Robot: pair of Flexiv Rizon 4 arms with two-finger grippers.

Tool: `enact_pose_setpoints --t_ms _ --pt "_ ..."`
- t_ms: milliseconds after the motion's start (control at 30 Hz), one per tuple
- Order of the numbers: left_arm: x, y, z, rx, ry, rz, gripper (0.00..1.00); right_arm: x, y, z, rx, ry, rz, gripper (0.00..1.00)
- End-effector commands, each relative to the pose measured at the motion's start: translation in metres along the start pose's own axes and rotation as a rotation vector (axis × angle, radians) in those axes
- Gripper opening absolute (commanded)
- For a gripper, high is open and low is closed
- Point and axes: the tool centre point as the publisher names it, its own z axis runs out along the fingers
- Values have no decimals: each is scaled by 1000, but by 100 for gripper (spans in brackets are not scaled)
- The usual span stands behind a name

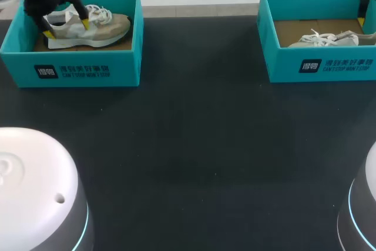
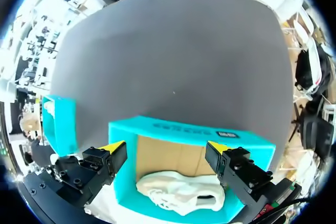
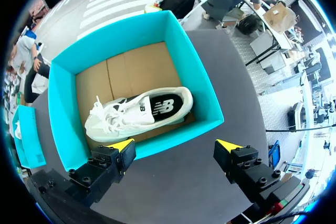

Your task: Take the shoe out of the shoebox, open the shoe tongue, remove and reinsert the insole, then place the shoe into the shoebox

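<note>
Black, screw-studded fingers (image 2: 102,165) carry bright yellow tips (image 2: 113,146); white domed arm bases (image 1: 35,186) wear glowing blue rings (image 1: 87,227).

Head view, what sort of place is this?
Likely a robot manipulation test bench: a dark table carries a left shoebox and right shoebox, a sneaker in each, with the left gripper and right gripper open above them.

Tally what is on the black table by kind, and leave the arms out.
teal cardboard shoeboxes: 2
pale lace-up sneakers: 2
total: 4
</note>
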Motion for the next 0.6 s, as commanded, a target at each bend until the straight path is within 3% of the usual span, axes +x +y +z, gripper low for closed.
enact_pose_setpoints --t_ms 33,200,600 --pt "11 39 -7 33 23 15 100 0 0 0 -2 1 0 100" --pt "26 62 -14 30 24 100 100 0 0 0 -2 1 0 100" --pt "26 62 -14 30 24 100 100 0 0 0 -2 1 0 100"
